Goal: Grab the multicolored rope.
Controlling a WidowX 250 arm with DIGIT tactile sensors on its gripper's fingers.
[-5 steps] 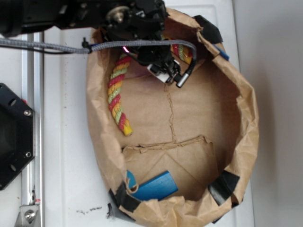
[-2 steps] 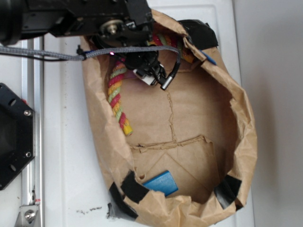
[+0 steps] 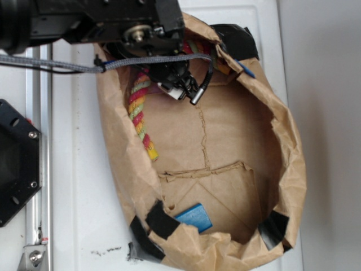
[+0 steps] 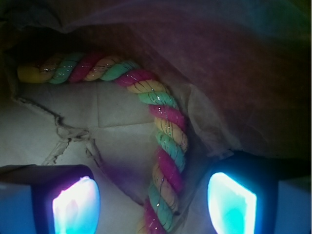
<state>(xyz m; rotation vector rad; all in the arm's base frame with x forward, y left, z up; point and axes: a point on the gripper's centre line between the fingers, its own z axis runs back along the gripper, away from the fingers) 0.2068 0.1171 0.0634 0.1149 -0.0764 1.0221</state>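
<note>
Tool over the rope in the bag

The bag [image 3: 293, 169] sits on the desk [image 3: 79, 186]; the rope [image 4: 168, 126] curves along its wall, and the wide-open tool [image 4: 153, 202] straddles it. The floppy wall might get pinched too.

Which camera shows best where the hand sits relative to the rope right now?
The wrist view: the multicolored rope runs between the open hand's fingers. In the exterior view the arm covers the rope's upper part.

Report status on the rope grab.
Gripper open, straddling the rope, not closed on it. Rope lies curved along the paper bag wall. Nothing blocking.
</note>
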